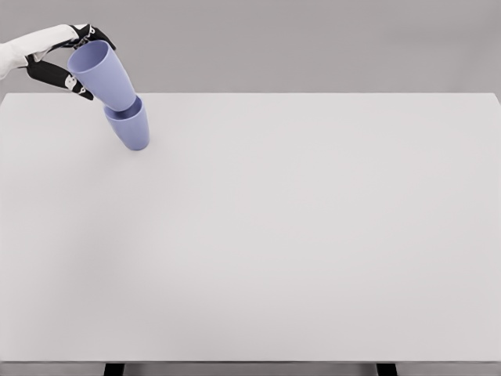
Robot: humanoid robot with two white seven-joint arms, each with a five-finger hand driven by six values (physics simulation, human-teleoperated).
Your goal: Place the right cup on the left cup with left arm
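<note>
Two lavender cups are nested at the far left of the white table (pixel 297 235). The upper cup (pixel 103 75) leans with its mouth toward the upper left, and its base sits inside the lower cup (pixel 131 127). The lower cup stands upright, with its bottom on the table top. My left hand (pixel 72 56) comes in from the upper left corner. Its black fingers (pixel 95 34) lie over the far side of the upper cup's rim and its thumb (pixel 69 80) lies under the near side, holding the cup. The right arm does not show.
The table's far edge runs just behind the cups, and its left edge is close to them. A plain grey wall lies beyond. Two dark table legs show at the bottom edge.
</note>
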